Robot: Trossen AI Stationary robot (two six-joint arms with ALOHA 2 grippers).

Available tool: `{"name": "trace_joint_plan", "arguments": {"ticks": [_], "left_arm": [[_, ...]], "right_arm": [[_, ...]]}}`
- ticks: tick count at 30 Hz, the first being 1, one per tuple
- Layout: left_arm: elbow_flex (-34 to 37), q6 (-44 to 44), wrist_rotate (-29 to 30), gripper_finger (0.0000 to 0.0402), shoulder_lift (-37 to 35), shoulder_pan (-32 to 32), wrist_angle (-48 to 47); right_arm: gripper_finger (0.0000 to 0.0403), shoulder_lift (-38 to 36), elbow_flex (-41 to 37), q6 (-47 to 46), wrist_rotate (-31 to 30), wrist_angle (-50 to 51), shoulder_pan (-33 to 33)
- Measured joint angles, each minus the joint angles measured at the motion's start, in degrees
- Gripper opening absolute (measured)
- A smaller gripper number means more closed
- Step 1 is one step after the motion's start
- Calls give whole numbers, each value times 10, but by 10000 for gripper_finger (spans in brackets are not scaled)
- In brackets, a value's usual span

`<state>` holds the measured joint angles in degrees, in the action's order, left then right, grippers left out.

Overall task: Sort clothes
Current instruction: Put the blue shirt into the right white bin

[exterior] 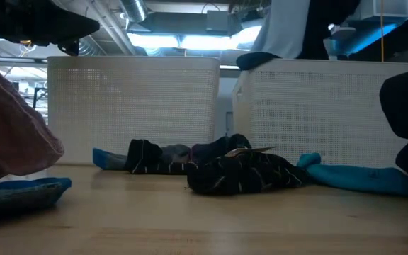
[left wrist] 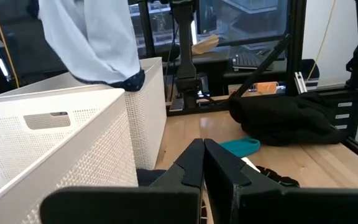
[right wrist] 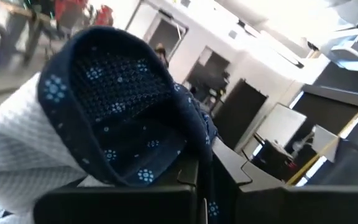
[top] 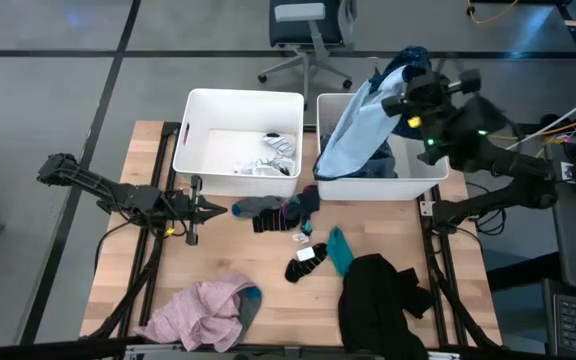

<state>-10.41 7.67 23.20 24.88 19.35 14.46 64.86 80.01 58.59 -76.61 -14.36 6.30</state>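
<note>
My right gripper (top: 406, 88) is shut on a pale blue garment with a navy dotted lining (top: 360, 128), held high over the right white tub (top: 430, 172). My left gripper (top: 218, 208) is shut and empty, about tub-rim height over the table just left of a pile of dark socks (top: 273, 212). A black sock (top: 305, 263) and a teal sock (top: 339, 250) lie mid-table. A black garment (top: 383, 298) lies near the front right. A pink garment (top: 203, 315) lies at the front left. My right gripper pinches a navy dotted fold (right wrist: 185, 146) at the garment's upper end between its two fingers. The garment hangs below the gripper, lifted over the right tub. Its navy lower edge (left wrist: 132, 81) reaches that tub's rim.
The left white tub (top: 190, 140) holds white and striped cloth (top: 276, 155). The right tub holds dark blue cloth (top: 378, 165). A grey-blue piece (top: 250, 300) lies beside the pink garment. An office chair (top: 308, 35) stands beyond the table's far edge.
</note>
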Motion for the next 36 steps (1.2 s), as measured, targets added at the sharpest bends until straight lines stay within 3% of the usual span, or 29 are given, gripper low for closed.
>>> {"name": "trace_joint_plan", "arguments": {"ticks": [6,11,15,19,26,36], "left_arm": [[0,-2,0,1,0,0,0],[0,-2,0,1,0,0,0],[0,-2,0,1,0,0,0],[0,-2,0,1,0,0,10],[0,-2,0,1,0,0,14],[0,2,0,1,0,0,14]], "right_arm": [[19,0,0,-243,33,286,45],[19,3,0,-516,199,521,106],[19,19,-12,-626,303,634,148],[19,25,-50,-674,366,668,171],[19,25,-146,-707,438,631,199],[23,29,-221,-708,448,550,202]]}}
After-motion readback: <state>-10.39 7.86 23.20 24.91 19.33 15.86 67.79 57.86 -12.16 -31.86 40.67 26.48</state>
